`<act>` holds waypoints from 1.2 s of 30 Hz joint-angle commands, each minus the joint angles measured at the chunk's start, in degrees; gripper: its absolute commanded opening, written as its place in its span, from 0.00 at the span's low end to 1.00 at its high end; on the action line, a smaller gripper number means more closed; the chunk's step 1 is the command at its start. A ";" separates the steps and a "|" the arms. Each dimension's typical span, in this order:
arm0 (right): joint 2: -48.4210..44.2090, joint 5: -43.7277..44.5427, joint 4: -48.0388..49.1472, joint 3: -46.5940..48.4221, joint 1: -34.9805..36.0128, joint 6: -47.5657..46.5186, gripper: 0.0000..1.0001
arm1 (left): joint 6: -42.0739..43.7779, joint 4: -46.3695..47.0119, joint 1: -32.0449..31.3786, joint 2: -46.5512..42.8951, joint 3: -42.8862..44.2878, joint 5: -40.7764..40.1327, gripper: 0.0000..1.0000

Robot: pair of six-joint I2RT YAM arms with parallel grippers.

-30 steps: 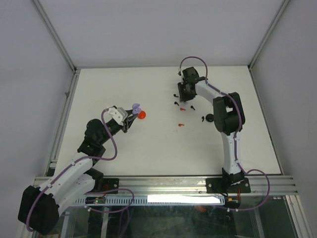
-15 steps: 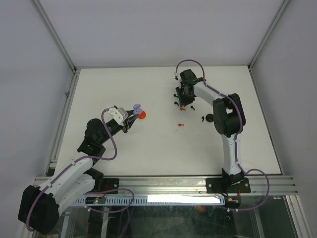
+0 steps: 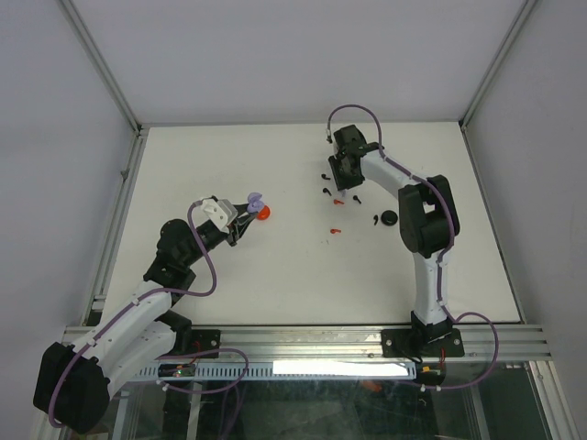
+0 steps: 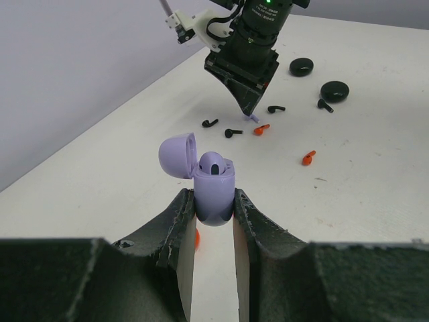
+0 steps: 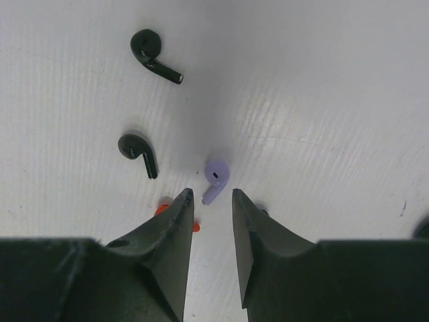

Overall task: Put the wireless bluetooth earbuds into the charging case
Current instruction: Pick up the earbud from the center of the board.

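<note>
I'd have the right gripper (image 5: 211, 192), jaws narrowly apart and empty, straddle the lilac earbud (image 5: 216, 174) mid-frame squarely; the left gripper (image 4: 210, 196) clamps the open case (image 4: 214, 180).

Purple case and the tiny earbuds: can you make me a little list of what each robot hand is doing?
Left gripper: shut on the lilac charging case
Lid: open
Right gripper: open, pointing down at the lilac earbud, not holding it
Lilac earbud: lying on the table
Close by: two black earbuds and a red earbud
</note>
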 commanded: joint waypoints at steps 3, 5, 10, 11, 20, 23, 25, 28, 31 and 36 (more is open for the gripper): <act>1.18 0.81 2.54 2.86 0.09 -4.32 0.33 | 0.80 0.62 0.65 -0.24 2.55 1.07 0.00; 2.08 0.15 2.28 3.48 0.09 -4.73 0.33 | 0.85 0.63 0.70 -0.05 2.59 1.23 0.00; 3.75 0.23 2.05 4.03 -0.04 -5.21 0.33 | 1.00 0.50 0.66 0.30 2.63 1.51 0.00; 4.01 0.27 2.07 4.07 -0.07 -5.27 0.33 | 1.02 0.45 0.71 0.29 2.67 1.55 0.00; 4.92 -0.60 1.33 4.05 -0.38 -5.66 0.30 | 1.14 0.35 0.72 0.52 2.72 1.99 0.00; 4.31 -0.57 1.11 3.57 -0.41 -5.92 0.24 | 1.27 0.36 0.71 0.50 2.75 2.35 0.00; 3.81 -0.16 0.73 3.53 -0.43 -6.01 0.23 | 1.21 0.36 0.67 0.50 2.86 2.68 0.00; 2.41 0.95 0.84 3.03 -0.35 -5.97 0.19 | 0.85 0.48 0.70 0.29 2.73 3.03 0.00; -0.25 1.77 2.05 1.76 -0.09 -5.54 0.17 | 0.07 1.67 0.68 0.06 2.27 3.30 0.00; -6.62 0.97 3.53 -0.81 1.13 -5.05 0.17 | -3.14 6.34 0.80 -0.20 1.01 4.24 0.00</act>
